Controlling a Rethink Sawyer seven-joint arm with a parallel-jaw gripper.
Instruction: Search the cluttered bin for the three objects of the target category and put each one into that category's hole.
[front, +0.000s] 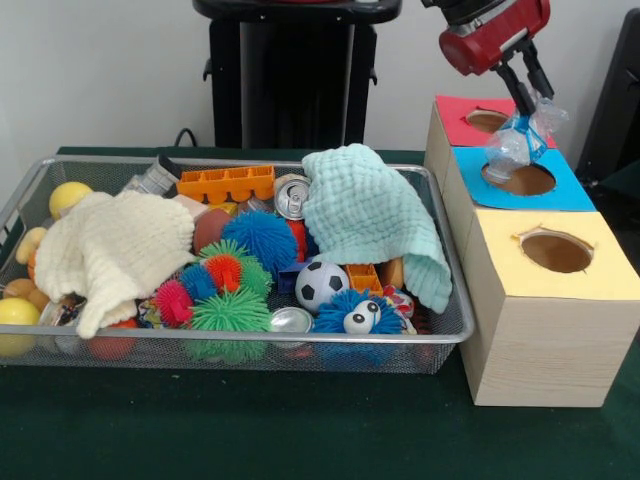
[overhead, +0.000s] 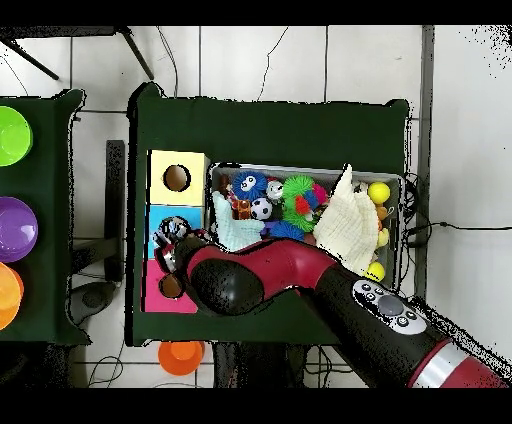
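Note:
My gripper (front: 532, 100) hangs over the row of three boxes at the right, shut on a crumpled piece of clear plastic (front: 520, 142). The plastic dangles just above the round hole (front: 520, 180) in the blue-topped box (front: 575, 190), the middle one. Behind it stands the red-topped box (front: 455, 118), and in front the yellow-topped box (front: 590, 235). In the overhead view the arm covers part of the blue box (overhead: 157, 240), and the plastic (overhead: 174, 227) shows at the arm's tip. The wire bin (front: 250, 345) to the left is full of clutter.
In the bin lie a cream cloth (front: 110, 250), a mint cloth (front: 375, 215), spiky rubber balls (front: 230, 312), a small football (front: 321, 284), a drink can (front: 292, 197), an orange block (front: 226, 183) and yellow balls (front: 68, 196). Coloured bowls (overhead: 18, 228) sit on a side table.

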